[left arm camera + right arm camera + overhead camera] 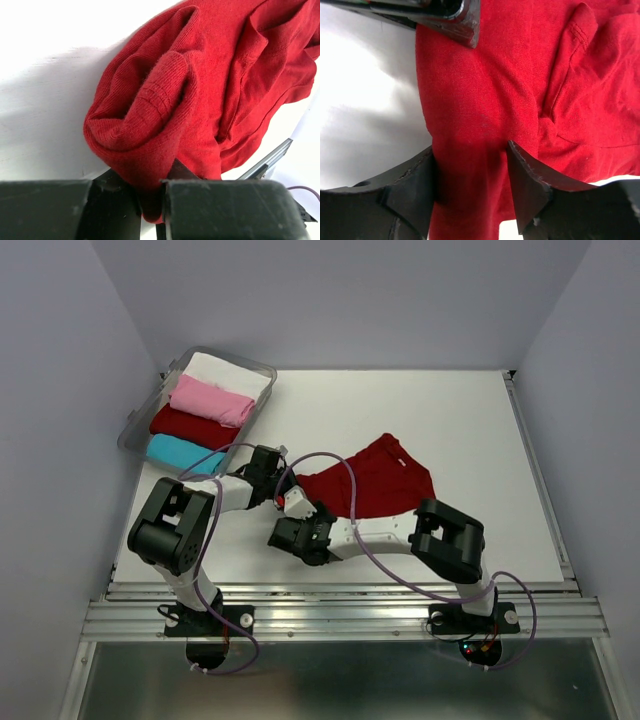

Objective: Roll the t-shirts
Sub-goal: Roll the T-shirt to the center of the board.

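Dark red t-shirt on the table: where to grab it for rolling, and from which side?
Grip the bunched, rolled-up near-left end of the dark red t-shirt, coming in low from the near-left side. That end is a thick lump that jaws can close across; the rest lies flat. The left gripper pinches it there.

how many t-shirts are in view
5: white, pink, dark red and cyan ones rolled in the clear bin, far left; one large red shirt on the table, centre. Others could be hidden underneath.
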